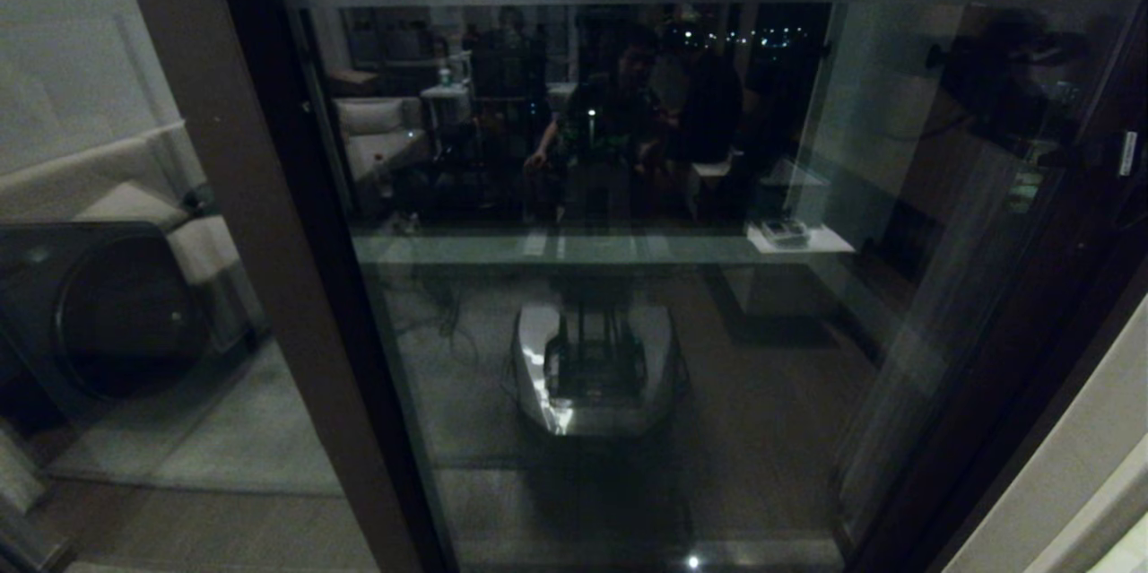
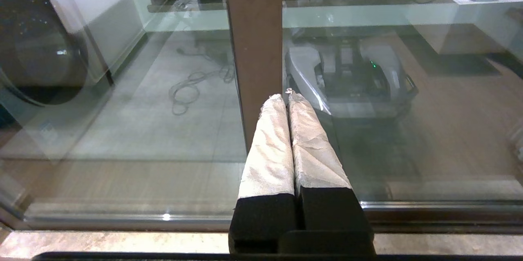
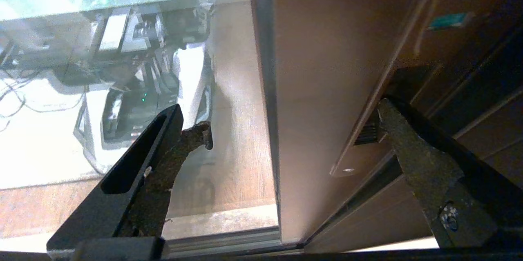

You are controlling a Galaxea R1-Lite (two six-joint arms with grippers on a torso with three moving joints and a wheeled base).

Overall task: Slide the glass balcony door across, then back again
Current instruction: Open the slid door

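- Glass balcony door (image 1: pixel 628 286): tall pane in a dark brown frame, filling most of the head view directly ahead of the robot; frosted band with small characters along its top; room and robot base mirrored in the glass.
- Fixed brown-framed pane (image 1: pixel 108 241) to its left, sofa and a round dark object showing through it.
- Door's right-hand stile (image 3: pixel 327 69): broad brown upright, slim recessed handle (image 3: pixel 359 138) set into it.
- Right gripper (image 3: pixel 294 130): jaws spread wide, straddling that stile. One finger lies over the glass side, the other sits right at the handle recess; contact uncertain.
- Left gripper (image 2: pixel 289 101): cloth-wrapped fingers pressed together, holding nothing, pointing at the door's left-hand stile (image 2: pixel 255 48) low near the bottom track, apart from it.
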